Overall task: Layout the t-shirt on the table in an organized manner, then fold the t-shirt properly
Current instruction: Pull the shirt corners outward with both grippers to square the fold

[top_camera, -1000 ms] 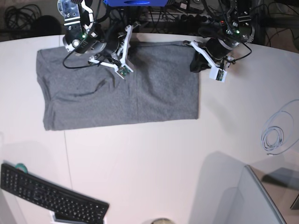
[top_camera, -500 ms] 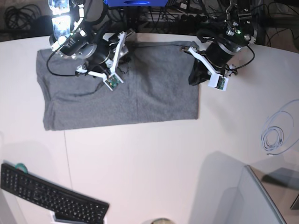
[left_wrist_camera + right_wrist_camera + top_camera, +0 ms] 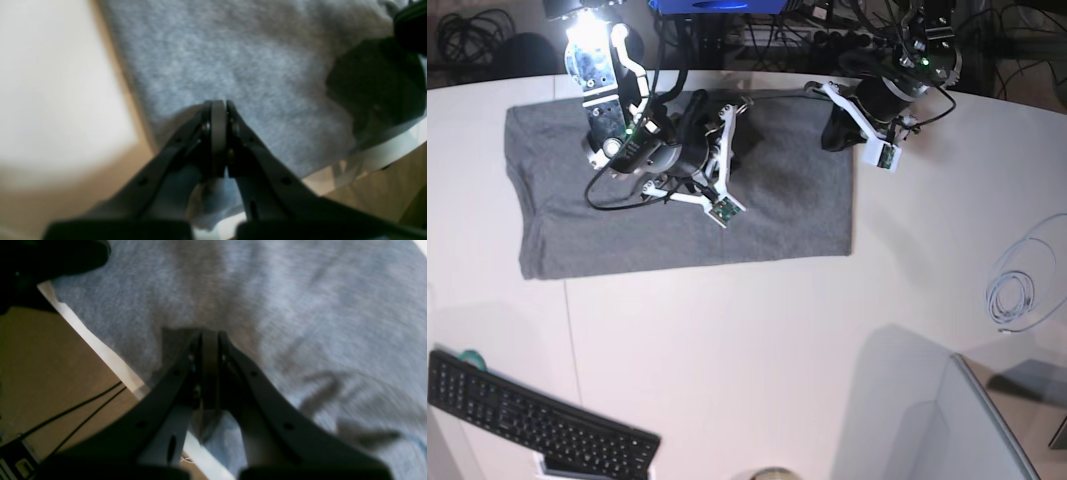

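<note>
Your right fingers point(image 3: 210, 340), pressed together with no cloth between them, have swung in from the far hem to mid-shirt. Beyond them, the t-shirt point(image 3: 767, 215) lies flat on the table point(image 3: 757, 340). Left fingers point(image 3: 218, 106) stay closed, empty, at its far corner.

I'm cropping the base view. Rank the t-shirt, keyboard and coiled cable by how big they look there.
1. t-shirt, by far the largest
2. keyboard, cut off at the frame's edge
3. coiled cable, smallest

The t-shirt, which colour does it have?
Plain heather grey t-shirt, no print; the base view shows it best.
</note>
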Action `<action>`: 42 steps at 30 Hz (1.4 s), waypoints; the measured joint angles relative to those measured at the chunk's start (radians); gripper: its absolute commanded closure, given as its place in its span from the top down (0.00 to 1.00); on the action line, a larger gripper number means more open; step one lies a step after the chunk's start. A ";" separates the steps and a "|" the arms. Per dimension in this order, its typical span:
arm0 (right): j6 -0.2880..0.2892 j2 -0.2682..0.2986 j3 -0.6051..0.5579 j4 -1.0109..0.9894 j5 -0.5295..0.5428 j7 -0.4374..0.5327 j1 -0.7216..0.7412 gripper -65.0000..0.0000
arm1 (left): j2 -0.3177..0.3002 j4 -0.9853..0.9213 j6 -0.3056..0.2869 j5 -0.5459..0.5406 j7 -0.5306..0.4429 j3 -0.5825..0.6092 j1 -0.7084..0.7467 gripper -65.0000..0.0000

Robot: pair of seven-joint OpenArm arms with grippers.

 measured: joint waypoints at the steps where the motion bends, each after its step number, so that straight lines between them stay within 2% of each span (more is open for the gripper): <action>1: 0.000 -0.002 -0.001 -0.033 -0.003 0.028 0.012 0.01 | -0.003 0.000 0.000 0.000 0.000 -0.005 0.000 0.00; 4: 0.000 -0.002 0.000 -0.130 0.005 0.090 0.042 0.01 | -0.008 -0.003 0.001 -0.001 -0.001 -0.010 0.000 0.00; 8: 0.000 -0.002 0.074 -0.238 0.011 0.110 0.071 0.01 | -0.023 -0.048 0.000 -0.012 -0.015 -0.003 -0.007 0.00; 11: 0.000 -0.002 0.099 -0.248 0.019 0.112 0.079 0.01 | -0.023 -0.060 -0.004 -0.011 -0.014 -0.005 -0.018 0.00; 15: 0.000 -0.002 0.097 -0.144 -0.003 0.076 0.057 0.01 | -0.023 -0.037 -0.003 -0.012 -0.002 -0.004 -0.014 0.00; 20: 0.000 0.001 0.106 0.051 0.000 -0.005 0.029 0.01 | -0.018 0.100 0.001 -0.011 0.011 -0.004 0.021 0.00; 22: 0.001 -0.007 0.171 0.111 0.019 0.000 0.023 0.01 | 0.005 0.153 0.004 -0.011 0.012 -0.003 0.027 0.00; 26: 0.000 -0.003 0.443 0.142 -0.011 -0.012 0.051 0.02 | 0.083 0.166 0.004 0.002 0.004 0.026 0.025 0.00; 29: -0.001 0.026 0.617 0.119 -0.004 -0.026 0.111 0.14 | 0.090 0.080 -0.013 0.050 0.012 0.093 -0.003 0.00; 32: 0.003 0.063 0.720 0.057 -0.003 -0.078 0.175 0.42 | 0.084 -0.018 -0.002 0.147 -0.003 0.087 -0.039 0.00; 34: 0.010 0.095 0.780 0.007 0.011 -0.098 0.210 0.60 | 0.066 -0.077 -0.014 0.174 -0.027 0.080 -0.073 0.00; 36: 0.035 0.113 0.859 -0.029 0.011 -0.094 0.236 0.70 | 0.045 -0.128 -0.017 0.179 -0.053 0.084 -0.113 0.00; 38: 0.107 0.128 0.943 -0.068 -0.009 -0.102 0.263 0.76 | 0.031 -0.158 -0.019 0.192 -0.062 0.088 -0.153 0.00; 40: 0.106 0.134 1.012 -0.114 -0.004 -0.100 0.279 0.76 | 0.018 -0.177 -0.018 0.194 -0.079 0.088 -0.173 0.00; 42: 0.106 0.149 1.041 -0.180 -0.002 -0.142 0.291 0.76 | 0.008 -0.178 -0.019 0.194 -0.078 0.087 -0.183 0.00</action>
